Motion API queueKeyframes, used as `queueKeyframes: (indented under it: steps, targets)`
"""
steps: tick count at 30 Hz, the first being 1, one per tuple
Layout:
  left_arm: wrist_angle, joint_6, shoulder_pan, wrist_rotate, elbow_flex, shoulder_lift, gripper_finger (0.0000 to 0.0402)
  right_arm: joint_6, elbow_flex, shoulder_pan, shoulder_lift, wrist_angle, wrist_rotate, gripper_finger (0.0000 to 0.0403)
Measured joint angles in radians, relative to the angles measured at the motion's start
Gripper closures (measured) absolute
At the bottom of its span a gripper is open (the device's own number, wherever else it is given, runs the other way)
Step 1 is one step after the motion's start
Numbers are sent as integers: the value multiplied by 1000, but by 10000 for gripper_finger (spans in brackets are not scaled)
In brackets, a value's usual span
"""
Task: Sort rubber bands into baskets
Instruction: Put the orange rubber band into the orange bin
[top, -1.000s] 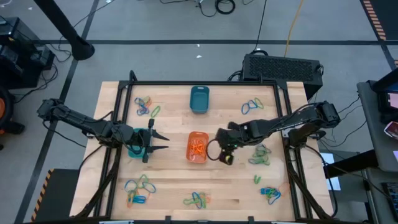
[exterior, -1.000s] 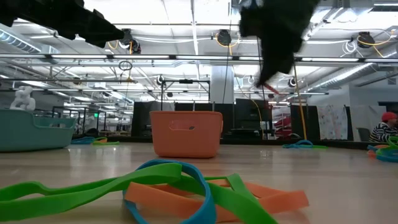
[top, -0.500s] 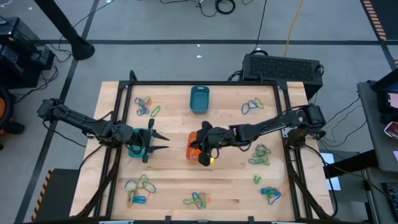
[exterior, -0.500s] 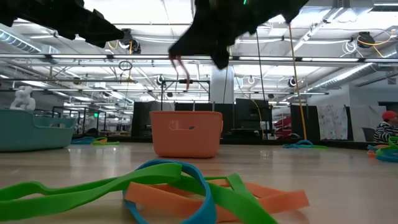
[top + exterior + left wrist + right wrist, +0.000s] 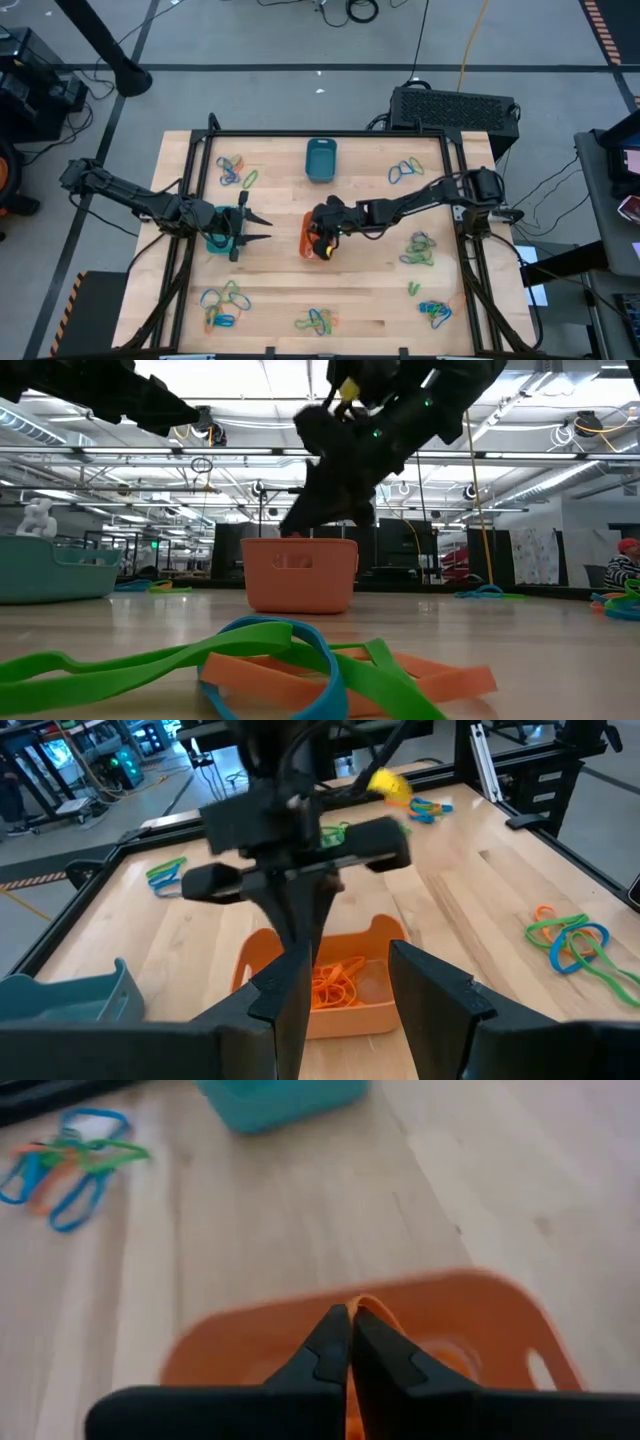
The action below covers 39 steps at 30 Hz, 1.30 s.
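Observation:
The orange basket stands at the table's middle with several orange rubber bands inside. My right gripper hangs over it, fingers pointing down into it, shut on an orange rubber band. My left gripper is open and empty, held level above the turquoise basket, left of the orange one. The dark teal basket stands at the far middle. My right gripper pinches an orange rubber band between its two fingertips. The fingers come from above, slanting down from the table's right side. The band reaches past the fingertips down inside the orange basket's rim.
Mixed piles of orange, green and blue bands lie at the far left, far right, right, near left, near middle and near right. A black frame edges the table.
My right gripper has gone toward the table's left edge, from right of the orange basket to above it, then down, tipping its fingers into the basket. The orange band has travelled with it, hanging below the fingers.

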Motion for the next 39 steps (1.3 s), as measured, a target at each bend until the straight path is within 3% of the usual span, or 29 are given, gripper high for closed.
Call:
queueKeyframes:
  steps: [6, 14, 19, 25, 31, 35, 39]
  targets:
    - [0, 1, 0, 0, 0, 0, 258, 47, 0, -15, 2, -73, -4, 385]
    - [0, 1, 0, 0, 0, 0, 258, 47, 0, -15, 2, -82, -9, 301]
    - [0, 1, 0, 0, 0, 0, 258, 35, 60, -17, 2, -184, -102, 259]
    - [0, 1, 0, 0, 0, 0, 258, 21, 250, -16, 2, -540, -110, 246]
    - [-1, 0, 0, 0, 0, 0, 258, 24, 429, 36, 1, -1040, -111, 247]
    - [-6, 0, 0, 0, 0, 0, 258, 85, 446, 75, 1, -1362, -110, 248]
    - [-8, -1, 0, 0, 0, 0, 258, 239, 393, 113, 1, -1540, -118, 248]
